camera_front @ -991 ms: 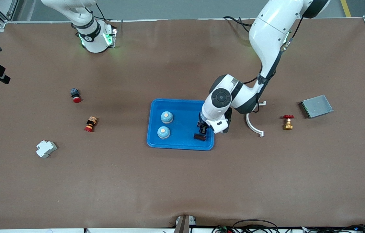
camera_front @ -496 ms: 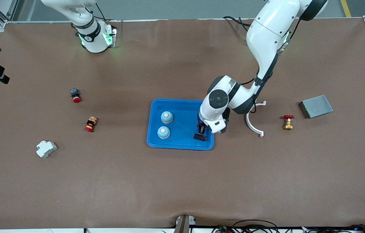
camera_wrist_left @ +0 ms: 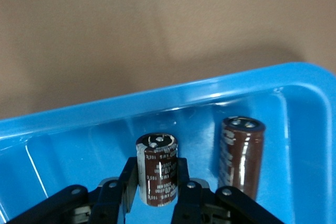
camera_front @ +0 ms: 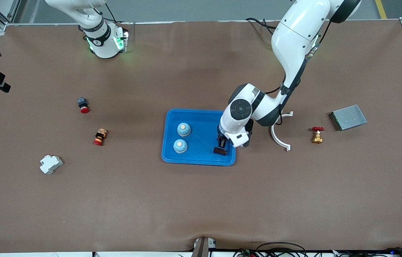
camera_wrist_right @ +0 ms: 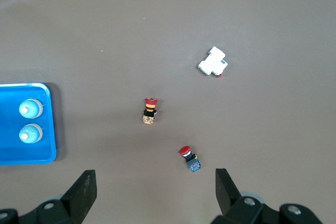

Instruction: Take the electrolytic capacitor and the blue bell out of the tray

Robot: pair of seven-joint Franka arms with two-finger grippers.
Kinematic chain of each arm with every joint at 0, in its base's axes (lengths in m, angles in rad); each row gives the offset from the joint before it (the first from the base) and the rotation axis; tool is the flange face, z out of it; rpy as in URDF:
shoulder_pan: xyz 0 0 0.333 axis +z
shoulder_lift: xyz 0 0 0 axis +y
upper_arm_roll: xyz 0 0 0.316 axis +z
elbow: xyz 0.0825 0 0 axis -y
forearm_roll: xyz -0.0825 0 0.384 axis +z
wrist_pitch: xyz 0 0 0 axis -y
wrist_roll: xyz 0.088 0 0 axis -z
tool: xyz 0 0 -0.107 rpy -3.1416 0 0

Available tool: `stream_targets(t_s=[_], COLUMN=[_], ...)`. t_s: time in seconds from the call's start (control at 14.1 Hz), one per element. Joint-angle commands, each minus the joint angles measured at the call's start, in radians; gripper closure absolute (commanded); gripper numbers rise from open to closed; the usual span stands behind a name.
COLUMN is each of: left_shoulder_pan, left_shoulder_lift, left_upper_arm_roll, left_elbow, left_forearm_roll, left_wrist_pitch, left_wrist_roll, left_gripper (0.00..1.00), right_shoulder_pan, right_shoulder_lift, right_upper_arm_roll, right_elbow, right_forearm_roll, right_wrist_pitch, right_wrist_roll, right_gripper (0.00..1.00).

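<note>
A blue tray [camera_front: 201, 159] lies mid-table with two light blue bells [camera_front: 183, 129] [camera_front: 180, 145] in it, also seen in the right wrist view as the bells [camera_wrist_right: 30, 108] [camera_wrist_right: 30, 134]. My left gripper [camera_front: 223, 144] reaches down into the tray's corner toward the left arm's end. In the left wrist view my left gripper [camera_wrist_left: 157, 182] is shut on a brown capacitor [camera_wrist_left: 157, 169]. A second brown capacitor [camera_wrist_left: 241, 156] lies beside it against the tray wall [camera_wrist_left: 173, 95]. My right gripper [camera_wrist_right: 155, 184] hangs open and empty, high over the right arm's end of the table.
Toward the right arm's end lie two red-capped push buttons [camera_front: 83, 105] [camera_front: 99, 136] and a white breaker [camera_front: 50, 164]. Toward the left arm's end are a white curved bracket [camera_front: 279, 137], a brass valve with a red handle [camera_front: 317, 134] and a grey metal box [camera_front: 348, 117].
My left gripper's fingers have closed onto the capacitor in the tray, and the left arm shifted slightly. The right arm has not moved.
</note>
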Motion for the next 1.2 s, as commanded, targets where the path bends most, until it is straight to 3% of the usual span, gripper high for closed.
stream_targets(t_s=[0.0, 0.57, 1.13], left_shoulder_pan=[0.011, 0.134, 0.289], left_shoulder_lift=[-0.063, -0.238, -0.31], left_upper_arm_roll=[0.01, 0.006, -0.002], left_elbow=[0.003, 0.0, -0.015], left_forearm_roll=[0.038, 0.065, 0.065], left_wrist_pitch=[-0.072, -0.313, -0.511], left_wrist_roll=[-0.004, 0.211, 0.438], left_gripper=[1.0, 1.0, 1.0], right_shoulder_pan=[-0.008, -0.007, -0.008], right_shoulder_lift=[-0.004, -0.004, -0.004], right_upper_arm_roll=[0.003, 0.005, 0.005], right_elbow=[0.009, 0.009, 0.009], right_forearm_roll=[0.013, 0.015, 0.013], right_wrist_pitch=[-0.006, -0.005, -0.006], right_wrist_roll=[0.005, 0.005, 0.005], right_gripper=[0.0, 0.0, 0.0])
